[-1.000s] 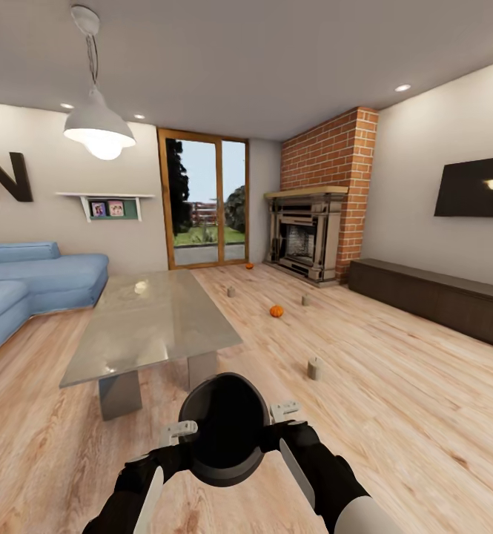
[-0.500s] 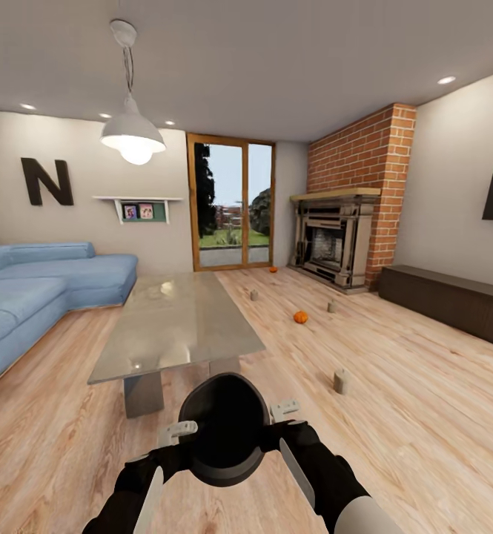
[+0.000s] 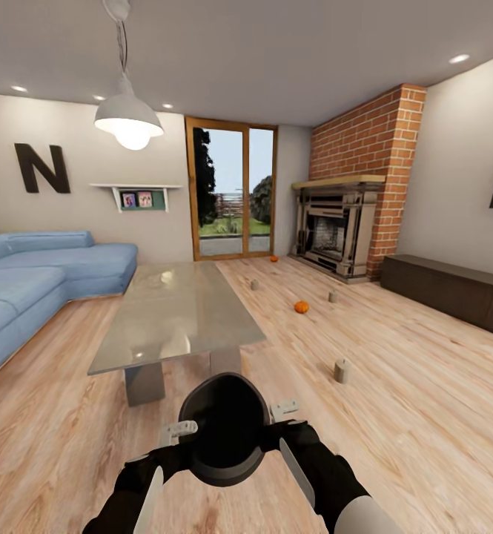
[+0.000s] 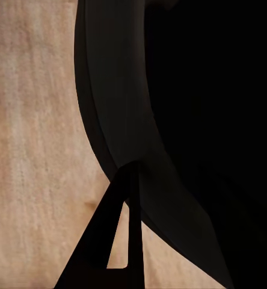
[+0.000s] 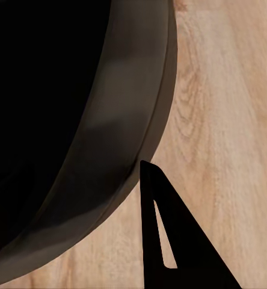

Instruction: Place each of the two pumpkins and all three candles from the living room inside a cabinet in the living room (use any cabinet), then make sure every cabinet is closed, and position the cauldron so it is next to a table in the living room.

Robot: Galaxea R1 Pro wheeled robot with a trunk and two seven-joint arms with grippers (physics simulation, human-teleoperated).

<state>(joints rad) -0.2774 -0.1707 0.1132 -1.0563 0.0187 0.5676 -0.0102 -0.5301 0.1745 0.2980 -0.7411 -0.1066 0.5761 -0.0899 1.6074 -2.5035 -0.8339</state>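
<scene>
I hold the black cauldron (image 3: 224, 430) low in front of me, the left gripper (image 3: 178, 430) and right gripper (image 3: 285, 409) shut on its rim at either side. One dark finger (image 4: 103, 241) presses the cauldron wall (image 4: 121, 120) in the left wrist view; another finger (image 5: 169, 229) lies against the wall (image 5: 121, 120) in the right wrist view. On the wood floor ahead lie one pumpkin (image 3: 301, 306), a second pumpkin (image 3: 273, 259) near the door, and three candles (image 3: 342, 370) (image 3: 332, 297) (image 3: 254, 284). The long dark cabinet (image 3: 454, 293) stands shut along the right wall.
A glass-topped table (image 3: 172, 315) stands just ahead to the left, with a blue sofa (image 3: 31, 282) beyond it. A brick fireplace (image 3: 342, 233) fills the far right corner beside a glass door (image 3: 231, 193). A lamp (image 3: 127, 119) hangs overhead.
The whole view has swung to the left and crept forward, so the room's things sit further right in the picture. The cauldron and both grippers keep the same hold.
</scene>
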